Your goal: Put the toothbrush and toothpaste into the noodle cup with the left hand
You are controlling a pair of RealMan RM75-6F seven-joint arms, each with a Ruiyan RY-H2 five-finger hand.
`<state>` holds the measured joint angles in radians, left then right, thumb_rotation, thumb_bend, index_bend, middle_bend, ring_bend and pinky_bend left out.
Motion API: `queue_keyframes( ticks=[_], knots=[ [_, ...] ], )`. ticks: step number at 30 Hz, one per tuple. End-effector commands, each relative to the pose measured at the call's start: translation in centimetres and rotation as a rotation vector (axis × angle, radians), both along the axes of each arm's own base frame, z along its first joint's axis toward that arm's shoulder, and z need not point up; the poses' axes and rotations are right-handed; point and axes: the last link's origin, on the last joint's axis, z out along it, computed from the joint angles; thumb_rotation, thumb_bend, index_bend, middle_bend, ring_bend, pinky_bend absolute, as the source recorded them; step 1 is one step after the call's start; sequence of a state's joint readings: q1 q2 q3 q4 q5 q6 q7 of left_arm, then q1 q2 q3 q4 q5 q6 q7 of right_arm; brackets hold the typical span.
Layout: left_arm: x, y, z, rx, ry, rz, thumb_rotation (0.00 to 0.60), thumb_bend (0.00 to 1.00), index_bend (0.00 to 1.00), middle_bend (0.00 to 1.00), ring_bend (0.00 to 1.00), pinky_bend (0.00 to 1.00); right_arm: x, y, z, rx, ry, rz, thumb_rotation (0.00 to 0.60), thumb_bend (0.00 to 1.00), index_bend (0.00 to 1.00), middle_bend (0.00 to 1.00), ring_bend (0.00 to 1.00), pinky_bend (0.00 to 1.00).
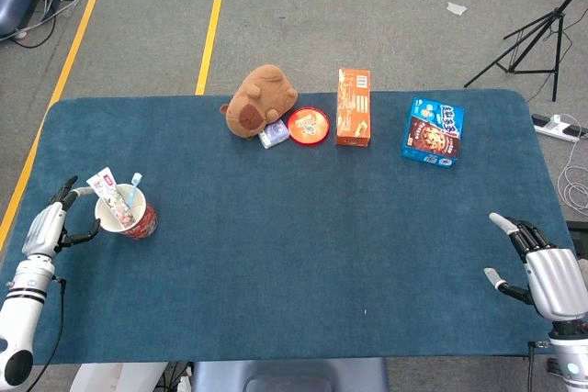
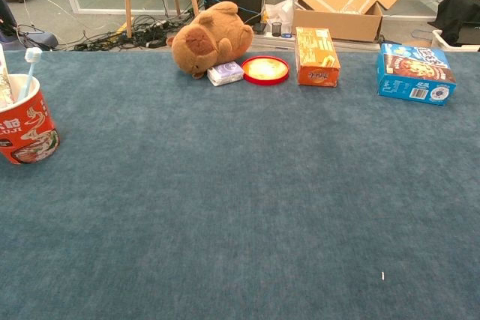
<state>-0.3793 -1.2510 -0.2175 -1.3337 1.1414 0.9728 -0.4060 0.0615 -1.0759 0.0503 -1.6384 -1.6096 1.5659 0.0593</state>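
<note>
The noodle cup (image 1: 129, 215) stands near the left edge of the table (image 1: 294, 263). The toothbrush (image 1: 132, 187) and the toothpaste (image 1: 109, 192) both stick up out of the cup. The left hand (image 1: 46, 227) is just left of the cup, not touching it, with fingers apart and nothing in it. The job looks done, so the best move now is to pull that hand away gently and not bump the cup.

Far behind the cup sit a brown plush toy (image 1: 257, 101), a small red lid (image 1: 308, 125), an orange box (image 1: 354, 106) and a blue box (image 1: 432, 131). None of these is in the way. The right hand (image 1: 542, 273) rests far to the right of the cup, fingers apart and holding nothing.
</note>
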Motion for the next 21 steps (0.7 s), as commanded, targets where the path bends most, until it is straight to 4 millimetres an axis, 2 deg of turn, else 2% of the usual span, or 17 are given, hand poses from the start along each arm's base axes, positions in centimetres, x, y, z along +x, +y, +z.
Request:
queue_keyframes(
  ticks=[1, 9, 21],
  knots=[
    [0.0, -0.1, 0.2, 0.006, -0.001, -0.001, 0.6, 0.38, 0.21, 0.0, 0.0, 0.0, 0.0, 0.0, 0.0, 0.0, 0.001, 0.0, 0.6, 0.16, 0.19, 0.26, 0.24, 0.6],
    [-0.1, -0.8, 1.5, 0.026, 0.043, -0.015, 0.6, 0.38, 0.21, 0.0, 0.0, 0.0, 0.1, 0.1, 0.1, -0.004, 0.005, 0.002, 0.6, 0.16, 0.19, 0.26, 0.24, 0.6],
    [-0.1, -2.9, 3.7, 0.069, 0.198, -0.065, 0.6, 0.38, 0.21, 0.0, 0.0, 0.0, 0.5, 0.1, 0.4, -0.011, 0.041, 0.006, 0.6, 0.16, 0.19, 0.26, 0.24, 0.6]
  ],
)
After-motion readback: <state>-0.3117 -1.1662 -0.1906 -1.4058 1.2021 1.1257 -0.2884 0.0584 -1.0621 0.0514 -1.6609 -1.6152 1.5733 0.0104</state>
